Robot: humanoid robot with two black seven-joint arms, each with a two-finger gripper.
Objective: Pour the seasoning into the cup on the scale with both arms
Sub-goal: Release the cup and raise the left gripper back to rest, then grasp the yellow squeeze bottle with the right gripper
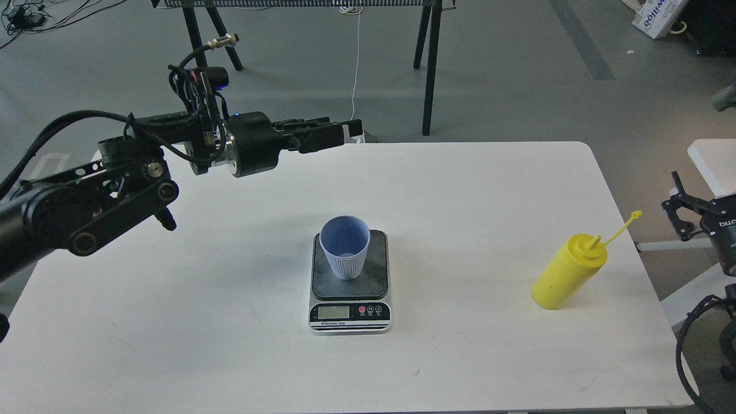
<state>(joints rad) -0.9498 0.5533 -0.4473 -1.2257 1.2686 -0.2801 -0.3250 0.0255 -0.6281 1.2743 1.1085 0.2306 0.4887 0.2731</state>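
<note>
The light-blue ribbed cup stands upright and empty on the dark plate of the scale at the table's middle. The yellow seasoning bottle stands at the right of the table, nozzle uncapped, its tethered cap sticking out to the upper right. My left gripper is raised high above the table's far edge, pointing right, well above and behind the cup, holding nothing. It is seen side-on and dark. My right gripper is off the table's right edge, right of the bottle, open and empty.
The white table has rounded corners. A black trestle frame stands on the floor behind it, with a white cable hanging down. Another white surface is at the far right.
</note>
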